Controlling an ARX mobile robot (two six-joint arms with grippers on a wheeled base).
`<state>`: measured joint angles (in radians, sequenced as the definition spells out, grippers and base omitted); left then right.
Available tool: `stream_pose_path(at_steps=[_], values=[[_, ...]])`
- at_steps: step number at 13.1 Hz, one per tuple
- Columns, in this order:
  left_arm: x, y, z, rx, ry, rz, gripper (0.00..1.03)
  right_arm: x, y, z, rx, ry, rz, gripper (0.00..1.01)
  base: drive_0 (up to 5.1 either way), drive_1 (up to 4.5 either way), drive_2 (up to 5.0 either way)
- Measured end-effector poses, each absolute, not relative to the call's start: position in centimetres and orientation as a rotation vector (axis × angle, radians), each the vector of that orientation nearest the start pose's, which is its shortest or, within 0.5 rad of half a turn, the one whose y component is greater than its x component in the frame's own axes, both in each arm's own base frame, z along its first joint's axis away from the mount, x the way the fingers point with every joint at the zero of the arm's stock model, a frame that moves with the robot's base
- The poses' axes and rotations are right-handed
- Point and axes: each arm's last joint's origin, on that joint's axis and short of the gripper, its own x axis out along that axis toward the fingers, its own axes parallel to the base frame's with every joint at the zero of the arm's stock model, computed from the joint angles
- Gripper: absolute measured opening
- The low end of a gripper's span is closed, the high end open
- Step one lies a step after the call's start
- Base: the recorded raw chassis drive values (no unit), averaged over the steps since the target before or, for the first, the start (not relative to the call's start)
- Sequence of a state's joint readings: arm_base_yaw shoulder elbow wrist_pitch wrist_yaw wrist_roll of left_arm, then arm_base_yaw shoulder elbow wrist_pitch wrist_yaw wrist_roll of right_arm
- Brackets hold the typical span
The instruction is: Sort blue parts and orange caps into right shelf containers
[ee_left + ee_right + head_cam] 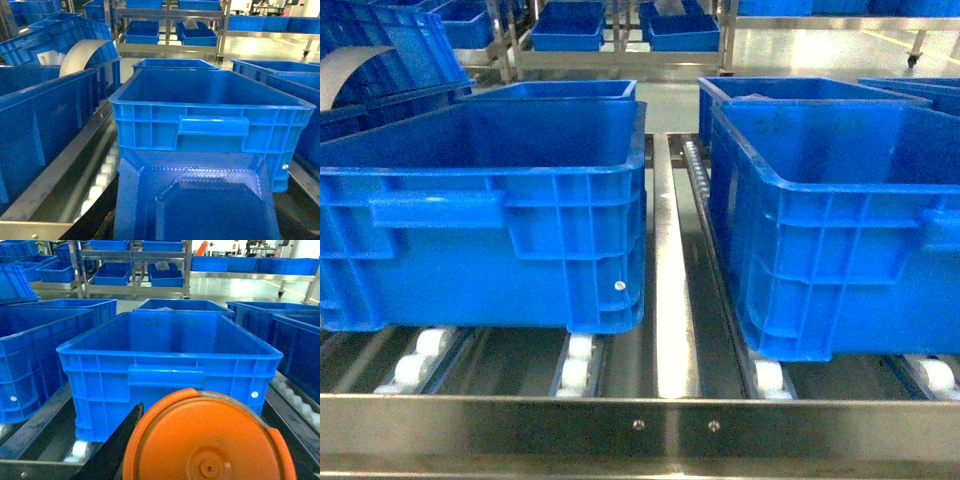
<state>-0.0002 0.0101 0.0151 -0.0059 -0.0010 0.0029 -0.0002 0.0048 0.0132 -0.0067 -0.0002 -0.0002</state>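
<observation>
Stainless steel forms the shelf [660,425], its flat beams and white rollers [576,365] carrying two blue containers [485,215] side by side, a bare strip between them. Beyond lies a pale glossy floor with more steel racks holding blue crates [568,28]. In the left wrist view a blue part [195,197] fills the foreground before one container; in the right wrist view an orange cap [207,440] does likewise. Neither gripper's fingers show clearly, so their grip cannot be told
</observation>
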Motion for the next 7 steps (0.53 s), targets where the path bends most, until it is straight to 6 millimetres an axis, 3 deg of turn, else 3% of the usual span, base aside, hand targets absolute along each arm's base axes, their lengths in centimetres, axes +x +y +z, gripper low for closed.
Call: stream_pose_path(at_steps=[2, 7], values=[[9.74, 0.0, 16.74, 0.003, 0.0, 0.0, 0.44, 9.72, 0.0, 16.72, 0.0, -0.004, 0.0, 0.45, -0.1, 4.19, -4.5], [9.74, 0.0, 16.72, 0.003, 0.002, 0.0, 0.44, 9.72, 0.0, 16.7, 0.0, -0.002, 0.0, 0.45, 0.0, 0.0, 0.0]])
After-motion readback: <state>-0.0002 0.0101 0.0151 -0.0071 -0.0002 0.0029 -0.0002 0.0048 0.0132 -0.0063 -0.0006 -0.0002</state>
